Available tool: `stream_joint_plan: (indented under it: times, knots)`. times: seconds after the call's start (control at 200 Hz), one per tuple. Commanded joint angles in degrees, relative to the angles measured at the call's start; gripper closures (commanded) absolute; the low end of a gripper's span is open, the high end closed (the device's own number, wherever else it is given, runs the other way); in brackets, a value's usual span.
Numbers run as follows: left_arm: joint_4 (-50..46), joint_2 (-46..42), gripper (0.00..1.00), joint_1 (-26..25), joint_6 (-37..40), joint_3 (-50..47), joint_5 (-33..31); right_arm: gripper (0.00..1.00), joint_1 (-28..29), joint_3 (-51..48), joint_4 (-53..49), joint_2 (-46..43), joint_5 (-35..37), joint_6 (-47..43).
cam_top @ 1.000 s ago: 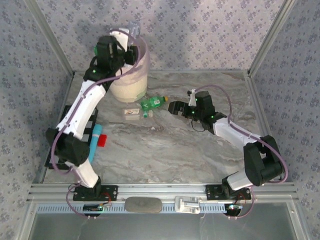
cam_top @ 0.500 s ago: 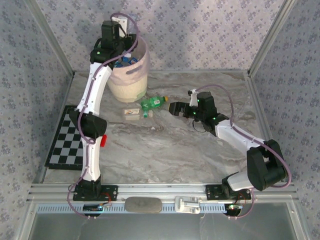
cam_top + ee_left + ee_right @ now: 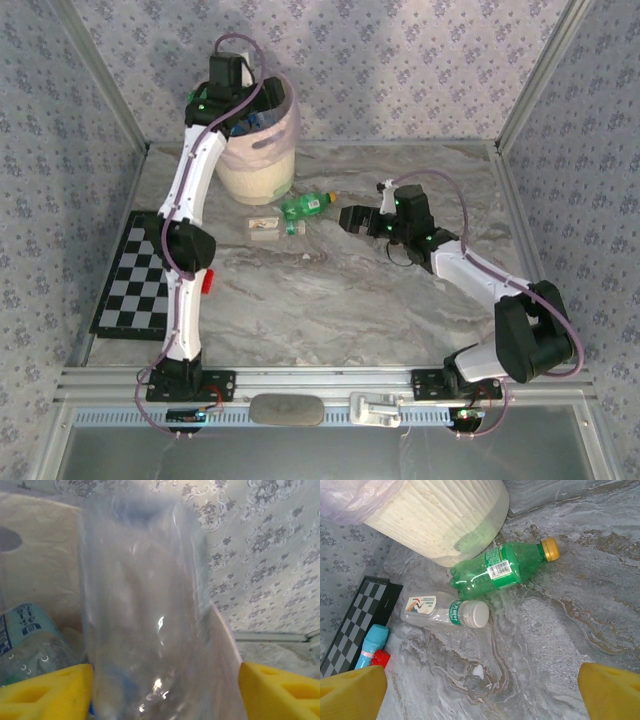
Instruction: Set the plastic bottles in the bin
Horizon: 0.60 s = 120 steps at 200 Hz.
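Note:
My left gripper (image 3: pixel 243 112) hangs over the mouth of the pale pink bin (image 3: pixel 262 160). Its yellow fingers stand apart around a blurred clear bottle (image 3: pixel 145 605), with a gap on the right side. Below it, inside the bin, lies a blue-labelled bottle (image 3: pixel 25 630). On the table beside the bin lie a green bottle (image 3: pixel 305 205) (image 3: pixel 500 570) with an orange cap and a clear bottle (image 3: pixel 268 227) (image 3: pixel 442 612) with a white cap. My right gripper (image 3: pixel 350 217) (image 3: pixel 482 690) is open, just right of these two and holding nothing.
A checkerboard mat (image 3: pixel 135 275) (image 3: pixel 360 610) lies at the left edge of the table. A small red block (image 3: pixel 207 281) (image 3: pixel 381 657) and a cyan stick (image 3: pixel 372 642) lie beside it. Patterned walls close the back and sides.
My left arm has carried the clear bottle from above the bin down to its mouth, and the jaws have opened off it. The right arm has barely moved.

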Motion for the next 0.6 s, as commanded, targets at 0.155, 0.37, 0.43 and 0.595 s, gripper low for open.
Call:
stream_joint_plan:
  times: [0.155, 0.37, 0.43, 0.595]
  knots:
    - [-0.2, -4.3, 0.0, 0.6, -0.5, 1.6, 1.7, 0.0, 0.3, -0.5, -1.2, -1.6, 1.0, -1.3]
    - [2.8, -12.3, 0.0, 0.6, 3.0, -8.0, 3.4, 0.0, 0.3, -0.5, -0.9, -1.3, 1.2, -1.2]
    - [6.1, -16.1, 0.0, 0.6, 3.7, -14.4, 4.8, 0.0, 0.3, -0.2, -0.8, -1.0, 1.0, -1.2]
    - [22.1, -29.9, 0.0, 0.6, 4.6, -41.0, 10.1, 0.0, 0.5, 0.4, 0.0, 0.1, 0.6, -0.9]
